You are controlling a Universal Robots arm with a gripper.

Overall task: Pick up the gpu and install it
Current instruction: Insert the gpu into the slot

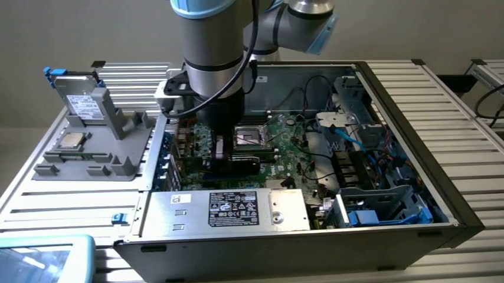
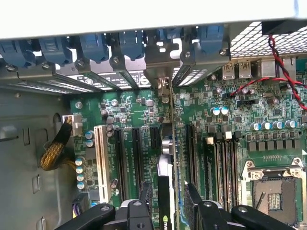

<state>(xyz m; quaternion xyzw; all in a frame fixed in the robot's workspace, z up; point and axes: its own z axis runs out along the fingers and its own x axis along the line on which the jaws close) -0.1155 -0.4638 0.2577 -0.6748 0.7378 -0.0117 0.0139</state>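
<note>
One gripper straddles gpu edge-on; its face hidden.

My bench: ribbed aluminium tabletop. Plain beige wall behind. Second ribbed table at exterior view's right. Light even, soft.

- On the silver power supply, at six o'clock in the exterior view, I see a black label with white print, too fine to read.
- The drive at ten o'clock has a white label, illegible.
- The gpu carries a green-and-white logo, with no letters readable.
- The bracket stickers have illegible print.
</note>
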